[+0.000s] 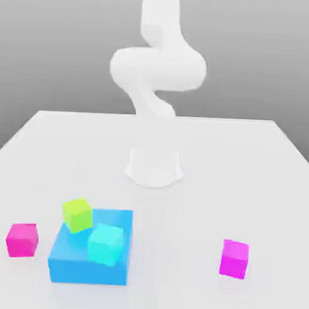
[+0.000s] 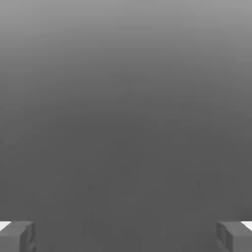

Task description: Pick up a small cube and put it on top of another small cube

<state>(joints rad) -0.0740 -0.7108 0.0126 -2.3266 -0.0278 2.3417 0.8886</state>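
White arm (image 1: 157,68) mounted on round base (image 1: 154,167) at table (image 1: 258,161) centre, toward far side. Rises from base, folds back in an S-shaped bend, upper part running out of frame at top. Wrist and hand hard to separate from the pale links in the exterior view; apparently raised well above the table.

Gripper (image 2: 126,236) released: two grey fingertips (image 2: 17,236) at opposite edges of the hand view, wide apart, nothing between them. Plain grey ground ahead of them.

Hot-pink small cube (image 1: 22,240) on table, near side, at the exterior view's left, just beside big blue block (image 1: 76,264), apart from it. Lime cube (image 1: 77,215) and cyan cube (image 1: 105,245) on top of the block, both tilted. Purplish-magenta cube (image 1: 234,258) near side, at the exterior view's right, well apart from the rest.
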